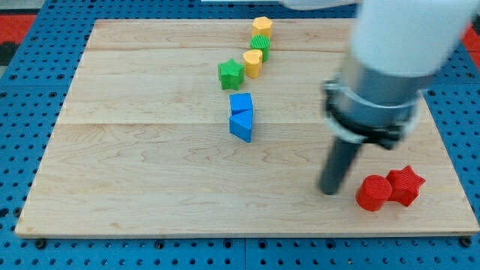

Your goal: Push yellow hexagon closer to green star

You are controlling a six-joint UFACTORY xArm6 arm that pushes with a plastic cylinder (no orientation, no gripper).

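Note:
The yellow hexagon sits near the board's top edge, at the top of a short line of blocks. Below it is a green cylinder, then a yellow heart-like block. The green star lies just left of that yellow block, touching or nearly touching it. My tip moves low over the board at the lower right, far below and to the right of the hexagon and the star, just left of the red blocks.
Two blue blocks lie stacked in line below the green star. A red cylinder and a red star sit at the lower right. The wooden board lies on a blue pegboard. The arm's grey and white body hides part of the right side.

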